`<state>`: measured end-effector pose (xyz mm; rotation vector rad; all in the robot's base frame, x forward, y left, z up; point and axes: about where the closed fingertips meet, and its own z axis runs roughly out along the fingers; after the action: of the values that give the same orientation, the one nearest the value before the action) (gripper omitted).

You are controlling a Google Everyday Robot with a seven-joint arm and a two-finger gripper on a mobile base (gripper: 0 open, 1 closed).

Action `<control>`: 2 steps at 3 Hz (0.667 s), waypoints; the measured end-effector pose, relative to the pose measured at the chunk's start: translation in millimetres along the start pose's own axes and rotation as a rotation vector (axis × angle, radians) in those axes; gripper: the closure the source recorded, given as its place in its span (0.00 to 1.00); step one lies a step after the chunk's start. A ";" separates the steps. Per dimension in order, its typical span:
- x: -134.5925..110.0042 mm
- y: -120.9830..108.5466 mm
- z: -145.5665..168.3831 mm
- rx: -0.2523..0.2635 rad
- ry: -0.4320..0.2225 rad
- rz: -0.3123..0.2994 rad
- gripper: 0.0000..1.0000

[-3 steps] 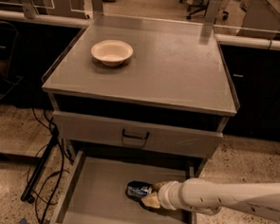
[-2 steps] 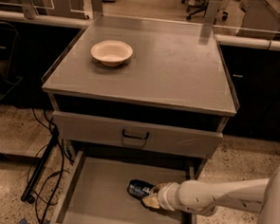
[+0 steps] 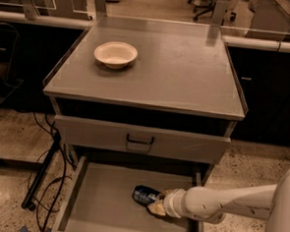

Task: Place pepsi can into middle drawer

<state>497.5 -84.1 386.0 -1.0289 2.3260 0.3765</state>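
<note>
The pepsi can [image 3: 144,194], small and blue, lies on its side on the floor of the open middle drawer [image 3: 102,204], right of the middle. The drawer is a broad shallow grey box pulled out under the cabinet. My gripper [image 3: 157,207] is low inside the drawer, right against the can's right end. Its white arm comes in from the right edge of the camera view. The gripper is opening and does not hold the can.
A cream bowl [image 3: 115,53] sits on the grey cabinet top [image 3: 182,76] at the back left. Above the open drawer is a closed drawer front with a dark handle [image 3: 140,140]. Black cables [image 3: 47,181] hang at the cabinet's left. Office chairs stand far behind.
The can and gripper stay in the same spot in the drawer. The arm's rear part has risen at the right edge of the view.
</note>
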 end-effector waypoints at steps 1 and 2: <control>0.0 0.0 0.0 0.000 0.000 0.000 0.37; 0.0 0.0 0.0 0.000 0.000 0.000 0.13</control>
<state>497.5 -84.1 385.9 -1.0289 2.3260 0.3765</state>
